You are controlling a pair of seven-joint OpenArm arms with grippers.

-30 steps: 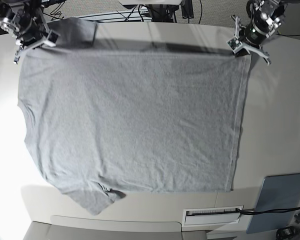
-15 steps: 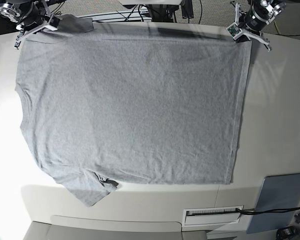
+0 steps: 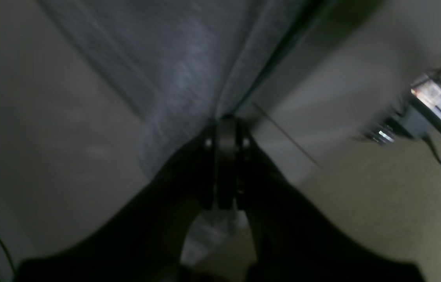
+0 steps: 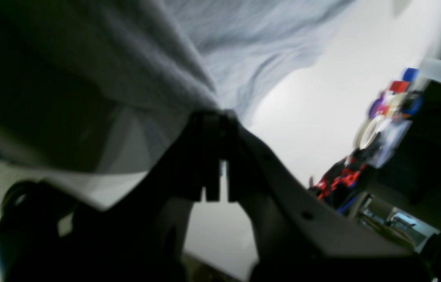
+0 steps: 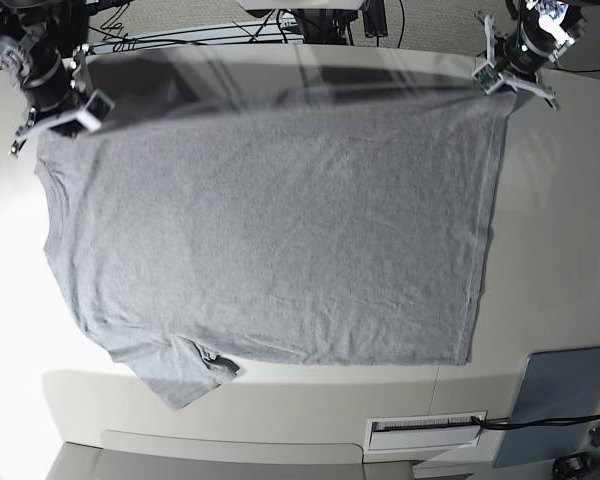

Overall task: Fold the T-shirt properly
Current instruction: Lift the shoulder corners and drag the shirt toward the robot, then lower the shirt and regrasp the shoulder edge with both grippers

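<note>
The grey T-shirt [image 5: 270, 230] is spread over the white table [image 5: 560, 240], blank side up. Its far corners are pinched in the closed left gripper [image 5: 510, 72] and right gripper [image 5: 55, 115]. Since earlier, the right-gripper corner was drawn nearer; wrinkles appeared.

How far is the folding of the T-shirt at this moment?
Done: the T-shirt is spread open across the table, plain side up, with no fold in it yet. In hand: the left gripper and the right gripper are each shut on a far corner of the shirt, holding that edge stretched between them. Left: all the folds, including the sleeve lying at the near left.
</note>
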